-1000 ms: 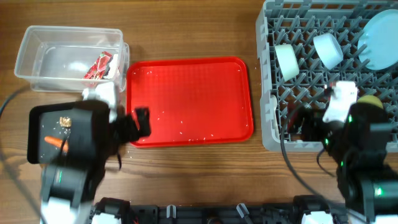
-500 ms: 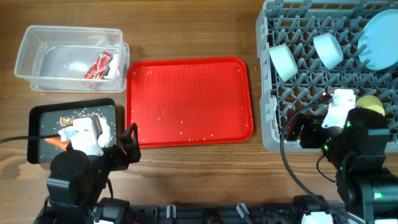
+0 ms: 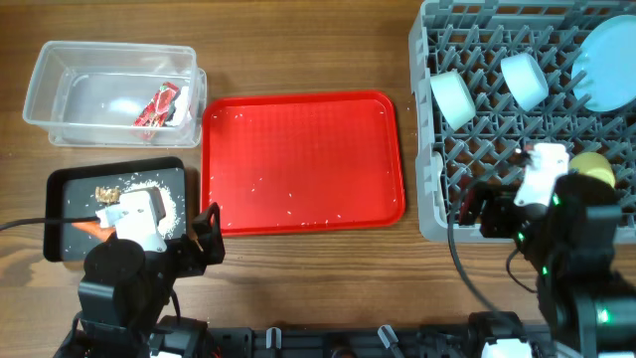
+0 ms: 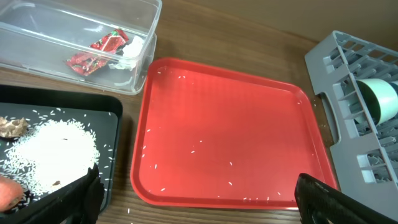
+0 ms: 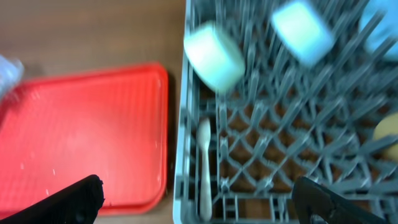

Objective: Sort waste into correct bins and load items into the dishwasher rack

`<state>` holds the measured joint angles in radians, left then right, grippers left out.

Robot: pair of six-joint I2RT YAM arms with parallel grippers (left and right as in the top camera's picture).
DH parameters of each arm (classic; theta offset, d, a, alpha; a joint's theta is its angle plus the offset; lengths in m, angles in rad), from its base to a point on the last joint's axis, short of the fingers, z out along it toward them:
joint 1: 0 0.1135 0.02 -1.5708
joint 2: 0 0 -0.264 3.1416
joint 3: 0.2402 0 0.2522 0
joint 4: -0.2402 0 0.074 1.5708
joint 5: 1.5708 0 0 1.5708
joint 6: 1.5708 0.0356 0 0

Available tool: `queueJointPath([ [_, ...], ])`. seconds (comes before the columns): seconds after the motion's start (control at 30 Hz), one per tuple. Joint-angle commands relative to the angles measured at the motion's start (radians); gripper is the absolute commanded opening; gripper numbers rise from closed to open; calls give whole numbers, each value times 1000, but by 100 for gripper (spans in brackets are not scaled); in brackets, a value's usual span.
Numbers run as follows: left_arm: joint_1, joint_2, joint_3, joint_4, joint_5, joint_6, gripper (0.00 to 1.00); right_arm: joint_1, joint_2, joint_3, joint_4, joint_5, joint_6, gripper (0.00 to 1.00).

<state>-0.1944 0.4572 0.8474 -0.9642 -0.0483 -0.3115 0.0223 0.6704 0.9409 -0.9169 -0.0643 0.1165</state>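
The clear tub [image 3: 60, 89] holds the red-and-white wrapper [image 3: 159, 104]. The black tray [image 3: 70, 181] holds rice [image 3: 171, 204], a brown bit [image 3: 104, 191] and a carrot [image 3: 85, 226]. The grey rack [image 3: 434, 199] holds the pale green bowl [image 3: 455, 96], white-blue bowl [image 3: 524, 80], blue plate [image 3: 606, 65], yellow cup [image 3: 596, 167] and the white spoon [image 5: 204, 162]. My left gripper [image 4: 199, 208] is open and empty by the red tray's near left corner. My right gripper [image 5: 199, 202] is open and empty above the rack's near left corner.
The big red tray [image 3: 303, 159] lies between the bins and the rack, with a few stray rice grains [image 4: 196, 149] on it. Bare wooden table lies at the back and along the front edge.
My left arm has pulled back toward the near edge, uncovering the black tray with rice, carrot and brown bit. The right arm has shifted only slightly.
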Motion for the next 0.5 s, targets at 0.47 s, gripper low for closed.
queueJointPath([
  [0.47,0,-4,-10,2,-13,13,100,-3,-630,-620,732,39,-40,100],
])
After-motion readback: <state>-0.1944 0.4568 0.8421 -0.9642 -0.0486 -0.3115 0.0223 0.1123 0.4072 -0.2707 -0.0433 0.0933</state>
